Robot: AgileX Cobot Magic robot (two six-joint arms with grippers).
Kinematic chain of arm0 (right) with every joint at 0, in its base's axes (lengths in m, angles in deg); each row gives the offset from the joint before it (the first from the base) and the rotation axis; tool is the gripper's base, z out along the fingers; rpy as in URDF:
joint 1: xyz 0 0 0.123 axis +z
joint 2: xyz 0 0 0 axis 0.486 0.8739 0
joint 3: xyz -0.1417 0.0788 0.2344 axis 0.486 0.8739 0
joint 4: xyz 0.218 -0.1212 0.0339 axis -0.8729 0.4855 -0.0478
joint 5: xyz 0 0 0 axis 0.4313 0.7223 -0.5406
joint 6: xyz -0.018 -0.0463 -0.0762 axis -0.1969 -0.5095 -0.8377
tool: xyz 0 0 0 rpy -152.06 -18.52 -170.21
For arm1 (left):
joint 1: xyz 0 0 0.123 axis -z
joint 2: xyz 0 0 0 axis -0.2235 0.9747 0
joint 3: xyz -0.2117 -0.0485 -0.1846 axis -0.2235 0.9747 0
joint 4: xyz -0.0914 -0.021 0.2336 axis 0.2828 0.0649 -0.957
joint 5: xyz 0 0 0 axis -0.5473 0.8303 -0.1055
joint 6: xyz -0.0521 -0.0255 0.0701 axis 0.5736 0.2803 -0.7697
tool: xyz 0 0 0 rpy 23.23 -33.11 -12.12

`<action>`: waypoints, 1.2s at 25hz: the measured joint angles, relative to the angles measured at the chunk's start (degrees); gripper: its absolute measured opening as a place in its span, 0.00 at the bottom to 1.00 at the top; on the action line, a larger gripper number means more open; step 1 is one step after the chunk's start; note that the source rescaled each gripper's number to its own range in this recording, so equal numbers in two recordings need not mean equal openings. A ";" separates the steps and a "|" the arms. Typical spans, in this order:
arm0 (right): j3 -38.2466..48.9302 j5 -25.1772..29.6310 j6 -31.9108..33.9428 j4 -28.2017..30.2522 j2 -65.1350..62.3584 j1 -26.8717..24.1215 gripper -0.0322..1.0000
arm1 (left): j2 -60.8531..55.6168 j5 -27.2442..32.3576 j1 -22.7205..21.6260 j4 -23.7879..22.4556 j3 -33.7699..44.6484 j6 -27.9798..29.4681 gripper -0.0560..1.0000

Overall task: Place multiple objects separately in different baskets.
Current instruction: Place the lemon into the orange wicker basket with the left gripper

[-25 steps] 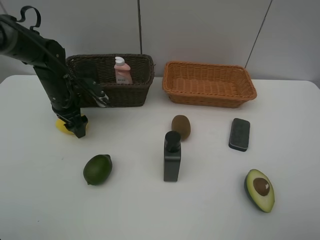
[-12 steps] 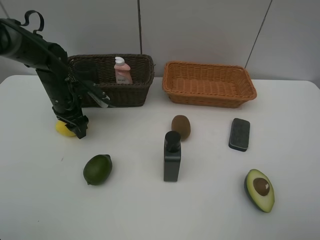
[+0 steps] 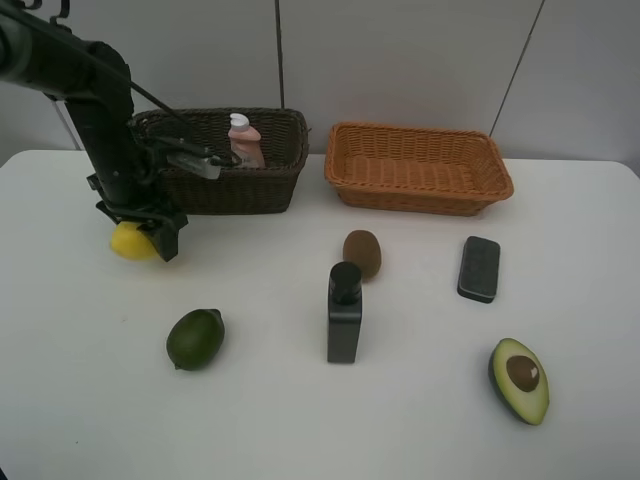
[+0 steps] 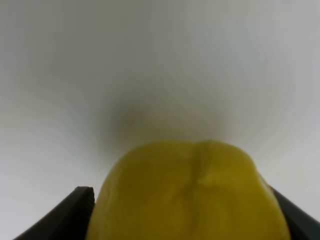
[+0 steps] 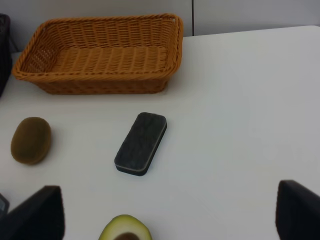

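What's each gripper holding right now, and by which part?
Left gripper grips the lemon across its middle, one finger on each side. Right gripper is open and holds nothing.

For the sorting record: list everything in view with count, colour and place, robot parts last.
white table: one, white, under everything.
dark brown wicker basket: one, dark brown, back left.
orange-tan wicker basket: one, orange-tan, back right.
small pink bottle: one, pink, inside the dark basket.
yellow lemon: one, yellow, far left, in the left gripper.
dark green lime: one, dark green, front left.
brown kiwi: one, brown, table centre.
black square bottle: one, black, upright before the kiwi.
dark rectangular pad: one, dark grey, right of kiwi.
halved avocado with pit: one, green, front right.
left gripper: one, black, shut on the lemon.
right gripper: one, black, open, seen only from its wrist camera.
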 joint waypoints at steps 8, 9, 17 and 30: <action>0.00 0.00 0.00 0.00 0.00 0.00 1.00 | -1.68 4.89 0.00 10.17 -19.32 2.17 0.68; 0.00 0.00 0.00 0.00 0.00 0.00 1.00 | -1.68 2.93 0.00 10.76 -20.95 2.17 0.68; 0.00 0.00 0.00 0.00 0.00 0.00 1.00 | 0.97 -15.51 0.00 11.69 -24.54 4.76 0.68; 0.00 0.00 0.00 0.00 0.00 0.00 1.00 | 4.52 -25.91 4.15 20.98 -24.54 4.83 0.68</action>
